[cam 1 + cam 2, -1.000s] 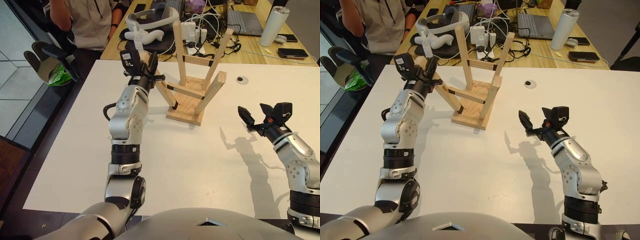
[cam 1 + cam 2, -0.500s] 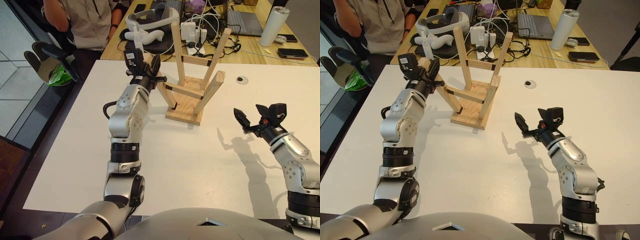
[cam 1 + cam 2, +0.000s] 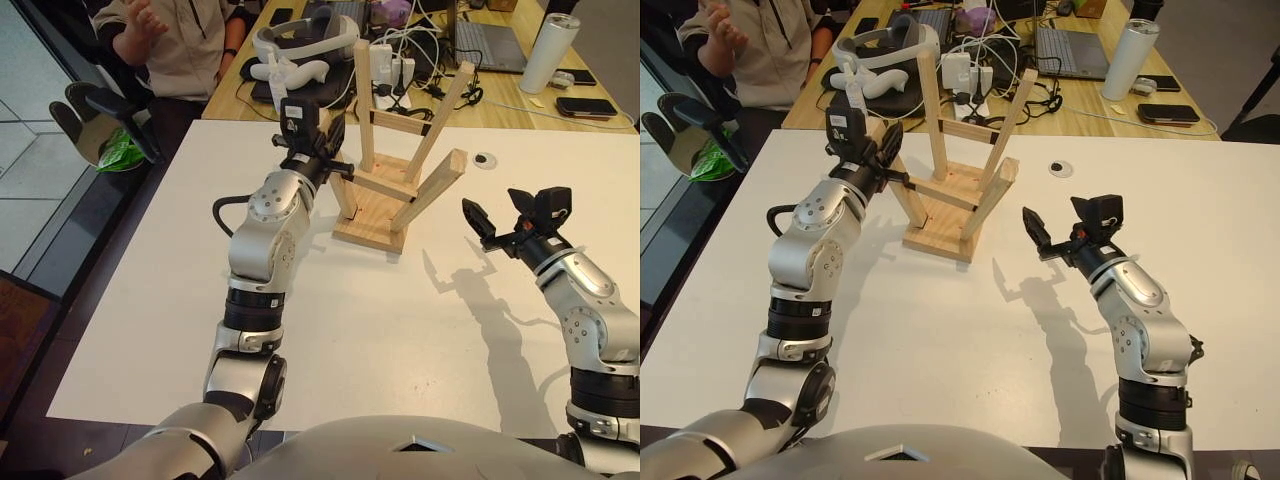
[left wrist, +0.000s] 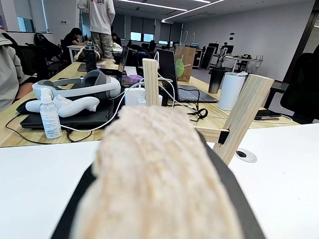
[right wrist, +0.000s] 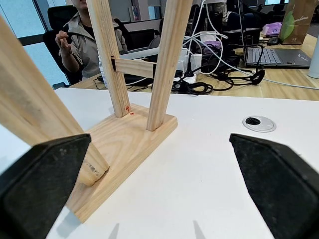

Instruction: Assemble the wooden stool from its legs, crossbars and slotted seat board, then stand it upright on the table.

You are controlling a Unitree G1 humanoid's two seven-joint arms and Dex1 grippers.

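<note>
Left eye view puts the stool (image 3: 385, 190) upside down at the far middle of the table (image 3: 330, 350), its seat board (image 3: 368, 230) flat on the top and four legs pointing up. Crossbars are already in between them. The near-left leg (image 3: 343, 196) leans away from the others, and the right-hand leg (image 3: 430, 190) slants outward too, so I judge the joints are not fully home and the stool has yet to be turned over.

My left gripper (image 3: 318, 150) sits at the free end of that near-left leg. From the left wrist view, the pale wood runs straight out between the dark pads, which press against both sides, so I read it as clamped on the leg.

To do this well, I would bring the leg upright slowly, keep it in line with its slot, and press straight down rather than sideways, or the crossbar (image 3: 382, 185) may pop out.

My right gripper (image 3: 497, 212) hangs above the table just right of the stool, fingers spread wide, holding and touching nothing. It looks well placed to steady the leaning right-hand leg.
</note>
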